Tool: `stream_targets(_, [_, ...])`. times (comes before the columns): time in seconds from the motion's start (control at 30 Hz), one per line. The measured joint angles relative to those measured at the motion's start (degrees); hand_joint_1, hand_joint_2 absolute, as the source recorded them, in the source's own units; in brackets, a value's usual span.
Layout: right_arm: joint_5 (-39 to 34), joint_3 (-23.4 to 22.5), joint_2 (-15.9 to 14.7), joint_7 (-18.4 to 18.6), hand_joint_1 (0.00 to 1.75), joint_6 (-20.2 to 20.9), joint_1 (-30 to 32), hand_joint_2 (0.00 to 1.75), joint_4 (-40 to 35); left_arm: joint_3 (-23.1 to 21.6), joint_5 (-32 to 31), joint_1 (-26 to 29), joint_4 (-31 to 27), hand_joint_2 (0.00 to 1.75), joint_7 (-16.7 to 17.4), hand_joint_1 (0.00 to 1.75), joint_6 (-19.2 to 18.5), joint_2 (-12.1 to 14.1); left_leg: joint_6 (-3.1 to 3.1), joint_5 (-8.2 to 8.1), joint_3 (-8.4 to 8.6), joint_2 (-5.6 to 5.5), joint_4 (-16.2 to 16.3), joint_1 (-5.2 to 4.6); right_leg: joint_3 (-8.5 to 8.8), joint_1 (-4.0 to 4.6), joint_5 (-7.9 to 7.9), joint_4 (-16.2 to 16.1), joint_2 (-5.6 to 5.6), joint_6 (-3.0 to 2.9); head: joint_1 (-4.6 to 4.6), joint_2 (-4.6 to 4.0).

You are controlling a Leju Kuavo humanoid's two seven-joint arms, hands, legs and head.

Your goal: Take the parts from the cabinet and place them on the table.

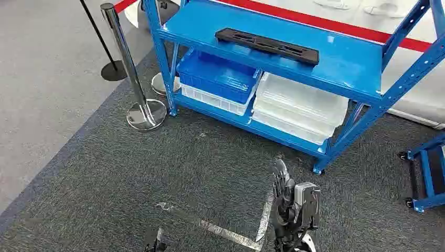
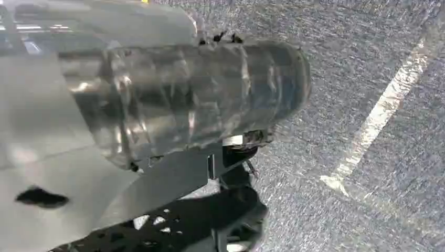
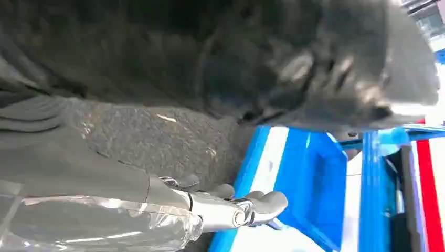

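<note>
A long black part (image 1: 266, 46) is lying flat on the top shelf of the blue cabinet (image 1: 343, 71), slanting slightly across the shelf surface and touching nothing else. Under that shelf, on the lower level, a blue bin (image 1: 218, 76) is sitting on top of a white bin (image 1: 210, 100), and just beside them a stack of clear bins (image 1: 299, 107) is resting near the cabinet's front leg. The right robot hand (image 1: 287, 202) is hanging low in the head view, well apart from the cabinet, with its dark fingers pointing up toward the shelf and holding nothing; the fingers are lying close alongside one another rather than curled in, and in the right wrist view the right robot hand (image 3: 246, 207) is showing its grey fingers extended in front of the blue frame with nothing between them. The left robot hand (image 1: 156, 244) is peeking in only as a small dark tip at the lower edge of the head view, and whether it is spread or pressed together cannot be told. A chrome stanchion post (image 1: 128, 68) is standing on the dark carpet (image 1: 157, 173) to the cabinet's left, and strips of pale tape (image 1: 231, 233) are marking the carpet near the right robot hand.
</note>
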Motion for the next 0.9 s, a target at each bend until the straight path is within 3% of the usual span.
stream_targets(0.03, [-0.09, 0.00, 0.00, 0.00, 0.00, 0.00, 0.23, 0.00, -0.02, 0.00, 0.00, 0.04, 0.00, 0.00, -0.02, 0.00, 0.00, 0.00, 0.13, -0.08, 0.05, -0.01, 0.00, -0.07, -1.27, 0.00, -0.03, 2.05, 0.00, -0.02, -0.04, -0.02])
stream_targets(0.07, [-0.11, 0.00, 0.00, 0.00, 0.00, 0.02, 0.37, 0.00, -0.13, 0.00, -0.02, 0.05, 0.02, 0.00, -0.02, 0.00, 0.00, 0.02, 0.15, -0.12, 0.18, -0.09, 0.00, -0.12, -1.27, -0.03, 1.37, 1.26, 0.01, -0.09, -0.02, -0.02])
stream_targets(0.1, [-0.15, 0.00, 0.00, 0.00, 0.00, 0.05, 0.36, 0.00, -0.24, 0.00, -0.02, 0.04, 0.00, 0.00, -0.02, 0.00, 0.00, 0.02, 0.13, -0.23, 0.37, -0.24, 0.00, -0.15, 0.01, -0.02, 3.72, -1.80, 0.02, -0.23, -0.02, -0.02])
stream_targets(0.17, [-0.26, 0.00, -0.02, -0.04, 0.00, 0.05, 0.33, 0.00, -0.39, -0.02, -0.02, 0.02, 0.00, 0.00, -0.02, 0.00, 0.00, 0.00, -0.02, -0.59, 1.07, -0.50, -0.01, -0.14, 4.95, 0.09, 9.37, -12.36, 0.12, -0.89, 0.02, -0.02])
stream_targets(0.23, [-0.39, 0.00, -0.09, -0.04, 0.00, 0.05, 0.29, 0.00, -0.46, -0.04, -0.02, -0.08, 0.00, 0.00, 0.04, 0.00, 0.02, 0.00, -0.44, -0.87, 0.93, -0.62, 0.19, -0.39, 6.57, 0.58, 8.46, -16.04, 0.36, -1.29, -0.04, -0.02])
stream_targets(0.3, [-0.53, -0.02, -0.11, -0.07, 0.00, 0.04, 0.39, 0.00, -0.77, -0.09, -0.02, -0.04, 0.00, 0.00, 0.17, 0.00, 0.02, 0.00, -0.89, -0.76, 0.79, -0.56, -0.16, -0.28, 6.58, 0.72, 8.38, -15.85, 0.42, -1.41, -0.11, 0.00])
stream_targets(0.37, [-0.57, -0.02, -0.13, -0.04, 0.00, -0.02, 0.44, 0.00, -0.90, -0.15, 0.00, 0.00, 0.02, 0.00, 0.22, 0.00, 0.04, 0.02, -1.47, -1.48, 0.71, -0.47, 0.18, -0.25, 7.50, -0.09, 8.76, -17.04, 0.34, -1.95, -0.20, 0.00])
stream_targets(0.4, [-0.53, 0.00, -0.15, -0.13, 0.00, -0.06, 0.42, 0.00, -0.98, -0.20, -0.02, 0.02, 0.02, 0.00, 0.22, 0.00, 0.07, 0.02, -1.78, -2.23, 0.36, -0.34, 1.85, -0.29, 8.08, -0.02, 8.73, -17.43, 0.32, -2.05, -0.09, -0.02])
stream_targets(0.5, [-0.42, 0.00, -0.15, -0.04, 0.00, -0.81, 0.51, 0.00, -1.07, -0.31, -0.02, 0.01, 0.02, 0.00, 0.24, 0.00, 0.07, 0.02, -2.52, -7.23, -6.37, -0.25, 14.70, 0.11, 8.76, -0.03, 8.09, -17.41, -0.07, -2.74, -0.17, 0.00])
stream_targets(0.53, [-0.35, 0.00, -0.15, -0.02, 0.00, -0.94, 0.55, 0.00, -1.07, -0.37, -0.02, 0.10, 0.02, 0.00, 0.26, 0.00, 0.07, 0.02, -2.67, -7.65, -8.25, -0.19, 17.47, 0.23, 8.95, -0.04, 7.88, -17.39, -0.08, -2.77, -0.15, -0.02])
stream_targets(0.57, [-0.31, -0.02, -0.15, 0.00, 0.00, -0.98, 0.55, 0.00, -1.07, -0.37, -0.02, 0.22, 0.02, 0.00, 0.31, 0.00, 0.07, 0.02, -2.81, -6.48, -8.83, -0.10, 17.53, 0.41, 9.27, -0.09, 7.64, -17.37, -0.02, -2.75, -0.22, -0.02])
stream_targets(0.6, [-0.24, 0.00, -0.15, 0.00, 0.00, -1.05, 0.55, 0.00, -1.07, -0.37, -0.02, 0.27, 0.02, 0.00, 0.33, 0.00, 0.07, 0.02, -3.00, -3.99, -7.94, -0.01, 14.81, 0.64, 9.73, -0.15, 7.27, -17.36, 0.09, -2.66, -0.20, -0.02])
stream_targets(0.67, [-0.09, -0.02, -0.15, 0.02, 0.00, -1.09, 0.54, 0.00, -1.07, -0.39, -0.02, 0.17, 0.02, 0.00, 0.33, 0.00, 0.07, 0.11, -3.00, 1.86, -3.64, 0.19, 5.05, 0.80, 10.91, -0.40, 6.25, -17.17, 0.16, -2.14, -0.17, -0.02])
stream_targets(0.7, [-0.02, -0.02, -0.15, 0.07, 0.00, -1.27, 0.55, 0.00, -1.07, -0.41, -0.02, 0.19, 0.02, 0.00, 0.33, 0.00, 0.07, 0.09, -2.89, 1.86, -2.33, 0.42, 2.35, 0.80, 10.76, -0.41, 5.72, -17.10, 0.17, -1.68, -0.20, -0.02])
stream_targets(0.73, [0.11, 0.00, -0.15, 0.22, 0.00, -1.63, 0.44, 0.00, -1.14, -0.48, -0.02, -0.01, 0.00, 0.00, 0.35, 0.00, 0.07, 0.07, -2.79, 1.21, -1.17, 0.31, 0.83, 0.63, 10.49, 0.22, 5.21, -16.42, 0.20, -1.18, -0.35, -0.02])
stream_targets(0.77, [0.34, 0.00, -0.15, 0.37, 0.00, -2.00, 0.47, 0.00, -1.20, -0.52, 0.00, -0.12, 0.02, 0.00, 0.39, 0.00, 0.07, 0.07, -2.06, 0.62, -1.46, 0.13, 1.18, 0.51, 10.43, -0.09, 5.28, -16.82, 0.17, -0.99, -0.26, 0.00])
stream_targets(0.87, [1.18, 0.00, -0.15, 0.63, 0.00, -2.79, 0.34, 0.00, -1.22, -0.59, -0.02, 0.17, 0.04, 0.00, 0.41, 0.00, 0.09, 0.11, -1.18, 0.33, -0.83, -0.02, 0.19, 0.63, 11.66, -0.08, 4.96, -17.07, 0.11, -0.28, -0.13, -0.02])
stream_targets(0.9, [1.27, 0.00, -0.15, 0.83, 0.00, -2.93, 0.31, 0.00, -1.22, -0.59, -0.04, 0.21, 0.04, 0.00, 0.41, 0.00, 0.09, 0.11, -0.85, 0.22, -0.10, -0.04, -0.09, 0.69, 10.91, -0.21, 4.27, -15.49, 0.14, -0.16, -0.02, -0.02])
